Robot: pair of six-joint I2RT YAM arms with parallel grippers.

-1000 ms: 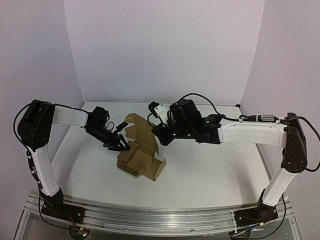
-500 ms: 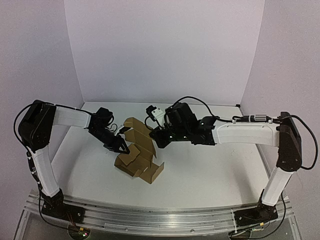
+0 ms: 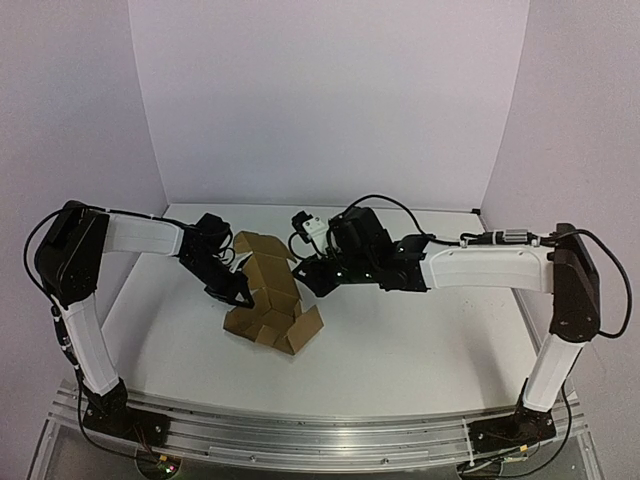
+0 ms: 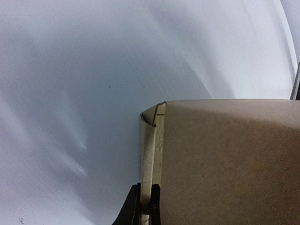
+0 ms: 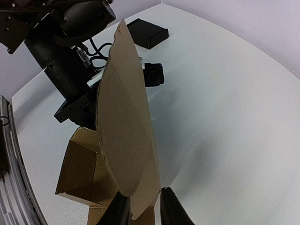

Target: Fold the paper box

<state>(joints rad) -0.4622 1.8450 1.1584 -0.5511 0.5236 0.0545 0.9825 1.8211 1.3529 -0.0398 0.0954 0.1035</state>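
A white bench (image 3: 430, 340) spreads out in front, matte and smooth, with soft patches of glare on it. Plain lavender walls (image 3: 320, 100) stand behind it and at both sides. A ribbed aluminium rail (image 3: 300, 432) runs along its near edge. In the right wrist view, a small black rectangular object (image 5: 148, 32) lies flat on the bench, close to where the surface meets the wall.

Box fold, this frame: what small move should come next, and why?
Probably the right gripper should slide back off the upright flap. Its jaws stand apart around that flap, gripping nothing, while the left gripper is pinched on a folded edge of the paper box, steadying it.
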